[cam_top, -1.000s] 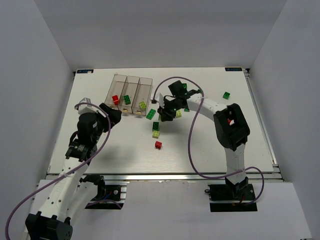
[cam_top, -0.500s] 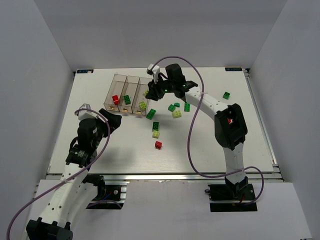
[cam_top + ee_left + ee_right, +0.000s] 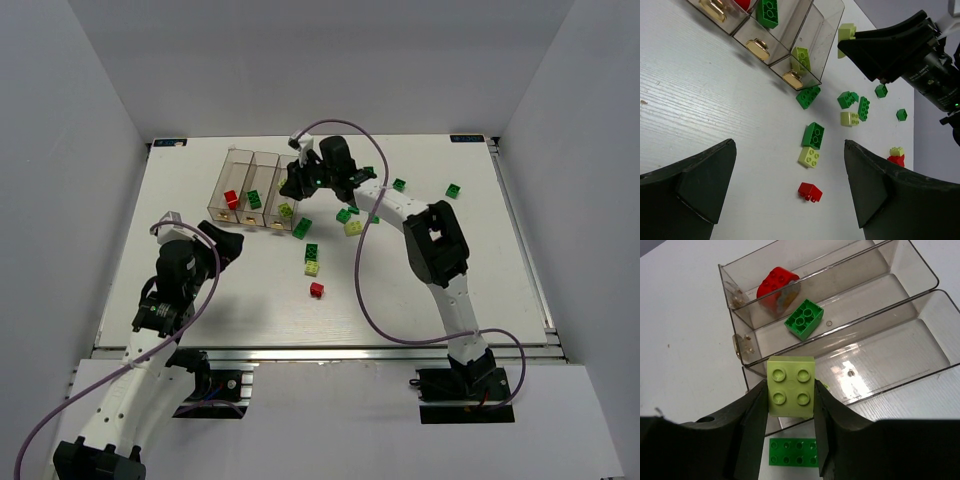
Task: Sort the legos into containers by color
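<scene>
A pale yellow-green brick [image 3: 791, 386] is clamped between the fingers of the right pincer [image 3: 790, 395], studs turned toward the wrist camera. It is held clear of the tabletop [image 3: 420, 300] at the three joined containers [image 3: 265, 172]. From the right wrist view it is seen over the near long wall of the right-hand bin [image 3: 900, 355] — whether it hangs wholly within that bin's outline cannot be told. A second pale brick [image 3: 800, 58] is seen lying in that same bin, near its handle end. A green brick [image 3: 804, 319] lies in the middle bin [image 3: 865, 295], and a red brick [image 3: 777, 287] in the left-hand bin [image 3: 840, 265].

The left pincer [image 3: 225, 243] is held wide apart and empty, high over the tabletop near the handle ends of the containers.

Loose bricks are scattered on the tabletop. A long dark green brick [image 3: 302, 227] lies just beside the right-hand bin's handle end. Nearer the arms a square green brick [image 3: 311, 251] is set against a pale loose brick [image 3: 312, 268], and a lone red brick [image 3: 317, 290] lies nearer still. A small cluster of green and pale bricks [image 3: 350, 220] is seen beside the right arm, and two single green bricks — one [image 3: 399, 184] near the arm, the other [image 3: 453, 190] further right — lie well apart.
</scene>
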